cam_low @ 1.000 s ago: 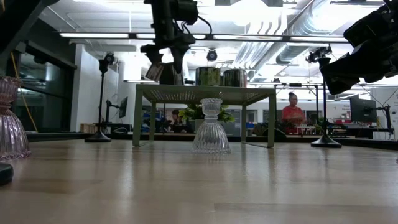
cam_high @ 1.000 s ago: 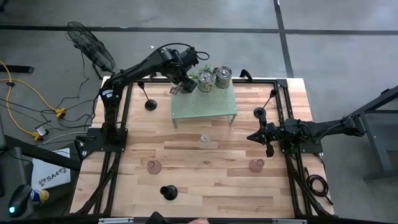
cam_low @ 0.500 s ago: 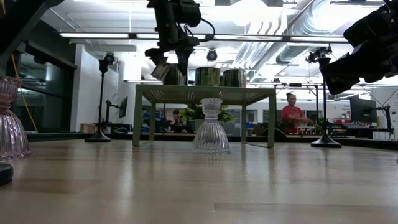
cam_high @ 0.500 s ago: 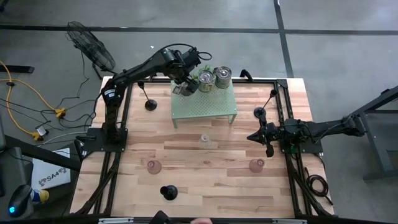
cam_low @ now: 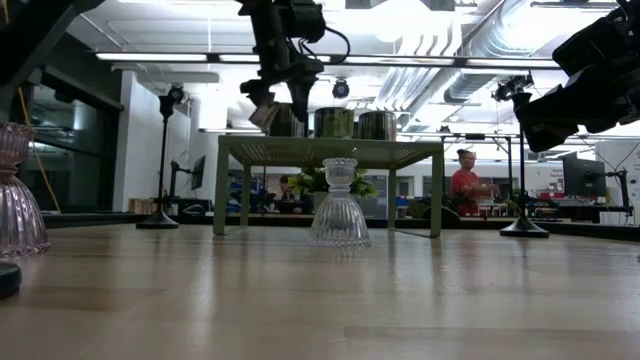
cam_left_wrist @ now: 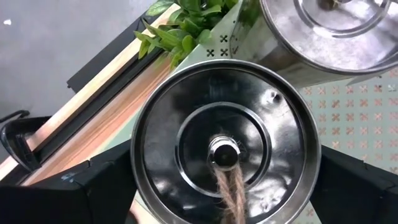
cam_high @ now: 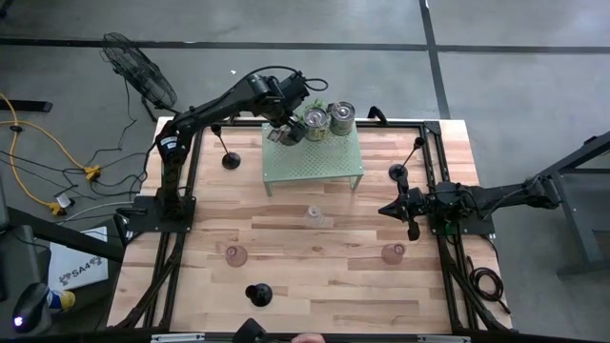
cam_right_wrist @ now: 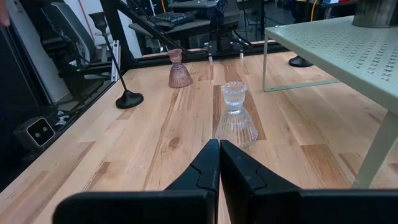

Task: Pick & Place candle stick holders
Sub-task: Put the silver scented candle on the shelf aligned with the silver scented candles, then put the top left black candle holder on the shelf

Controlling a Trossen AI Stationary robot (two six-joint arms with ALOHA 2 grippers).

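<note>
The shiny silver cup-shaped candle holder (cam_left_wrist: 225, 142) stands upright on the far left corner of the pale green perforated metal rack (cam_high: 319, 164), directly under the left gripper (cam_high: 283, 132), whose fingers (cam_left_wrist: 74, 193) spread wide on either side of it, gripping nothing. A second silver cup (cam_left_wrist: 329, 31) sits just beside it on the right and a leafy green plant (cam_left_wrist: 180, 28) just beyond, so clear room lies upward. The right gripper (cam_high: 389, 210), fingers pressed together and empty, waits over the tabletop (cam_high: 334, 276) at right.
</note>
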